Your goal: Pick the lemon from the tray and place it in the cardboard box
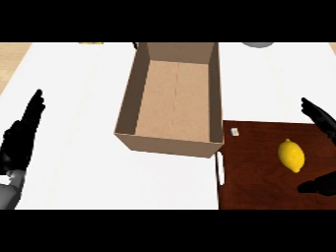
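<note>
A yellow lemon (292, 155) lies on the dark brown tray (254, 172) at the lower right. My right hand (335, 182) is spread open beside the lemon, straight fingers (321, 117) reaching past its far right and the thumb below it to the right, not touching it. An open cardboard box (174, 93) stands just left of the tray, nothing inside it. At the left edge my left hand (21, 135) rests open, fingers pointing up.
A small white tag (235, 131) lies on the tray's far left corner. A white handle (219, 170) sits on the tray's left side. A grey round object (257, 44) shows at the far edge, and the white counter (83, 98) spreads left of the box.
</note>
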Robot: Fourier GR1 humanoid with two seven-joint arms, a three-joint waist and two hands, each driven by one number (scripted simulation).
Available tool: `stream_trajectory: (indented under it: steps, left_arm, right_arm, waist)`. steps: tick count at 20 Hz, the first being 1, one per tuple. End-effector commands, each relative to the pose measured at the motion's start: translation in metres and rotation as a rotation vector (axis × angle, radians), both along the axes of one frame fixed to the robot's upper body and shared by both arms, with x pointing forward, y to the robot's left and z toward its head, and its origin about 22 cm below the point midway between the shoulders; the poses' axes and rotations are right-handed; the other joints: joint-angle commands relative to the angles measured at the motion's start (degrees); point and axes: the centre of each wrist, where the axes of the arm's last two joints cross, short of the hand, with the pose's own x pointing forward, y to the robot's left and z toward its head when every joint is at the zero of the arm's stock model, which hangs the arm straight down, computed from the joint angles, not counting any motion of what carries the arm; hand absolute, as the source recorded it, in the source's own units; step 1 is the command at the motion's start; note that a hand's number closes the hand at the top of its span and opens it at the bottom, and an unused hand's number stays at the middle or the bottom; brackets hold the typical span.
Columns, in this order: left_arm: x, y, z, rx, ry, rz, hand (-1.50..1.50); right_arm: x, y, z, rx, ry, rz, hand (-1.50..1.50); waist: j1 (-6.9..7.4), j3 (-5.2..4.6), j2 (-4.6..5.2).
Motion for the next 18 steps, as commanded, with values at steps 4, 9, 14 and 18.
stream_trajectory:
  steps: [4,9,14,18]
  left_arm:
    - [-0.011,0.040,-0.004,0.109,0.075,0.091,0.00]
    - [-0.005,0.040,-0.002,0.122,0.084,0.086,0.00]
    - [0.001,0.034,-0.002,0.118,0.087,0.083,0.00]
    - [0.012,0.022,0.004,0.118,0.090,0.066,0.00]
  right_arm:
    - [-0.029,-0.062,-0.054,0.238,-0.092,0.131,-1.50]
    - [-0.014,-0.104,-0.026,-0.039,-0.174,0.208,-1.50]
    - [0.017,-0.106,0.008,-0.373,-0.124,0.288,-1.50]
    - [0.039,-0.093,0.008,-0.527,-0.065,0.367,-1.50]
  waist:
    - [0.18,0.32,0.00]
    - [0.32,0.13,-0.11]
    - [0.81,-0.04,-0.12]
    - [0.44,-0.06,-0.12]
